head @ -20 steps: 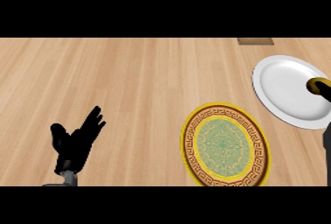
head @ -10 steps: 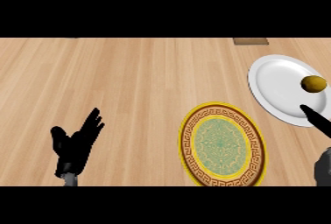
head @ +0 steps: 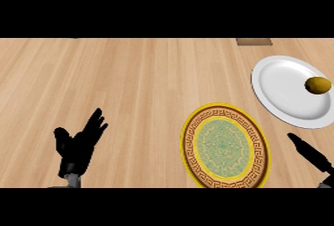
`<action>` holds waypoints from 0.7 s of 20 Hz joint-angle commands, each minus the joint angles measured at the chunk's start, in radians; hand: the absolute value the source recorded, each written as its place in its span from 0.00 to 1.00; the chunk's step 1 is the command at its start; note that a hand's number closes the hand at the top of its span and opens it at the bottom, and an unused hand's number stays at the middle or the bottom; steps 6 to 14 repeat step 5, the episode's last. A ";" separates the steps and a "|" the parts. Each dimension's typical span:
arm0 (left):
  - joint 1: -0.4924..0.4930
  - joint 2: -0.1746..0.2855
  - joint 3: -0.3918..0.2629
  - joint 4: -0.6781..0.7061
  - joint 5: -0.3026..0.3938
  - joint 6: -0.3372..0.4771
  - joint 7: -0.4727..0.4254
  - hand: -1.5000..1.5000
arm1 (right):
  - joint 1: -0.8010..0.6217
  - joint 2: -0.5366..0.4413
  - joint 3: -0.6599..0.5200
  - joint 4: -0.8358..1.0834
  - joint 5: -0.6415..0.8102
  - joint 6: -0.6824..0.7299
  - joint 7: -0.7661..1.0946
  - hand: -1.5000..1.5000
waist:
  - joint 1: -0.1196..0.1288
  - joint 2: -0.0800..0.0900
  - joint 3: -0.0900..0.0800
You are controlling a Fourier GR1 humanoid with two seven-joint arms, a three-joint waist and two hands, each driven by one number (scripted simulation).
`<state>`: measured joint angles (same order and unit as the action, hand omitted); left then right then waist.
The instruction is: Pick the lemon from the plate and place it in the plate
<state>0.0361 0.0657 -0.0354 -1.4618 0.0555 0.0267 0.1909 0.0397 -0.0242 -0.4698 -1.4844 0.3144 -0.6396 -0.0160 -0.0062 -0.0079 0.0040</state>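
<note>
The lemon [head: 317,84] is seen on the white plate [head: 280,90], ahead of the right hand [head: 308,151], whose fingers are stretched out, empty. If touched sideways, the round lemon could be rolled off the rim. The left hand [head: 78,143] is open.

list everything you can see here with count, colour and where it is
lemon: one, dull yellow, on the right part of the white plate
white plate: one, white, upper right of the counter
patterned plate: one, yellow rim and green centre, lower middle right
brown block: one, brown, cut off at the top edge, cannot tell what it is
counter: one, light wood, fills the view
left hand: one, black, open with fingers up, resting at lower left
right hand: one, black, fingers straight, at the lower right edge below the white plate
</note>
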 commanded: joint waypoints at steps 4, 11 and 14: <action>-0.028 0.019 0.032 0.097 0.014 -0.041 -0.018 0.50 | 0.206 0.024 0.170 -0.187 0.031 -0.076 0.088 0.00 | 0.000 0.008 -0.004; -0.007 -0.001 0.006 0.034 -0.003 -0.014 0.015 0.50 | 0.179 0.024 0.269 -0.109 0.020 -0.204 0.066 0.00 | 0.004 0.007 -0.004; -0.007 -0.001 0.006 0.034 -0.003 -0.014 0.015 0.50 | 0.179 0.024 0.269 -0.109 0.020 -0.204 0.066 0.00 | 0.004 0.007 -0.004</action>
